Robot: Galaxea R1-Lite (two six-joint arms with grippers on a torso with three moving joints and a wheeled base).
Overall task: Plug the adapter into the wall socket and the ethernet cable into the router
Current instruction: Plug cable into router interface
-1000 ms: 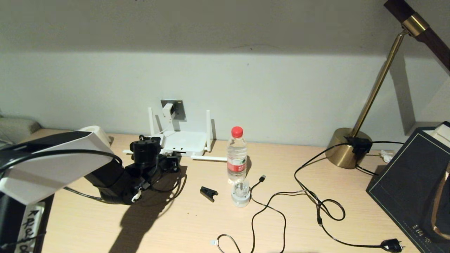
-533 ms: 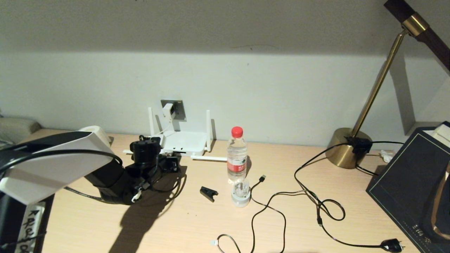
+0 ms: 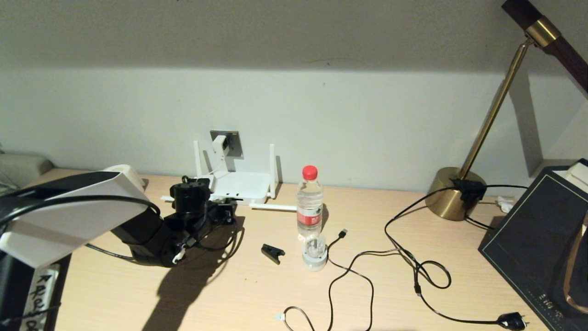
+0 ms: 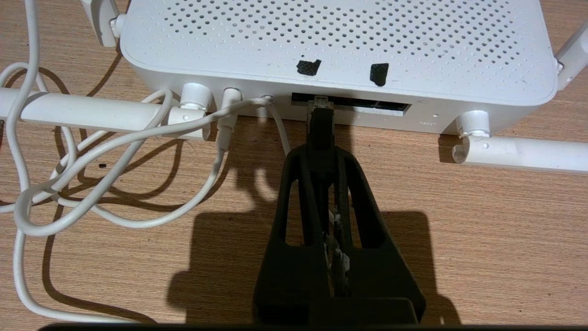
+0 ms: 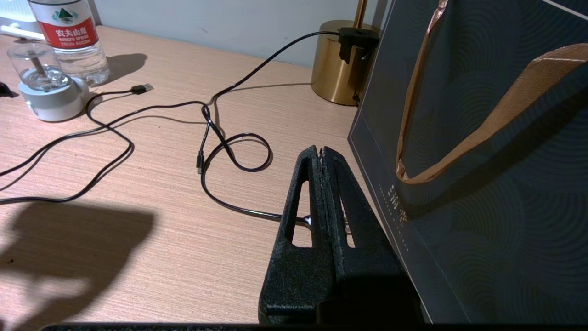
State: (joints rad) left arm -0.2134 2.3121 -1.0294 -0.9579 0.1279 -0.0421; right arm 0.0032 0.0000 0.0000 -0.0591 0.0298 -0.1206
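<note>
Head view: left gripper [image 3: 223, 214] low over the desk [image 3: 257, 294], just in front of the router [image 3: 241, 186]. The router sits against the wall, two antennas upright, two lying flat on the wood. Above it, the adapter [image 3: 219, 143] is seated in the wall socket [image 3: 233, 142], its white cord running down to the router. Water bottle [image 3: 309, 202] to the right of the router; a small clear-domed device [image 3: 314, 253] in front of the bottle; a black clip [image 3: 272, 252] beside that. Brass lamp [image 3: 459, 193] far right.

Left wrist view: left gripper [image 4: 321, 151] has its jaws clamped on the ethernet cable [image 4: 320, 126] plug. The clear tip of the plug meets the dark slot along the router [image 4: 340, 46] front edge, toward the slot's near-cord end; depth of insertion cannot be told. White adapter cord [image 4: 110, 151] loops on the desk beside it.

Right wrist view: right gripper [image 5: 323, 154] jaws pressed together, holding nothing, above the desk beside a dark paper bag [image 5: 482, 151]. Loose black cable [image 5: 220, 147] lies in front of it.
</note>
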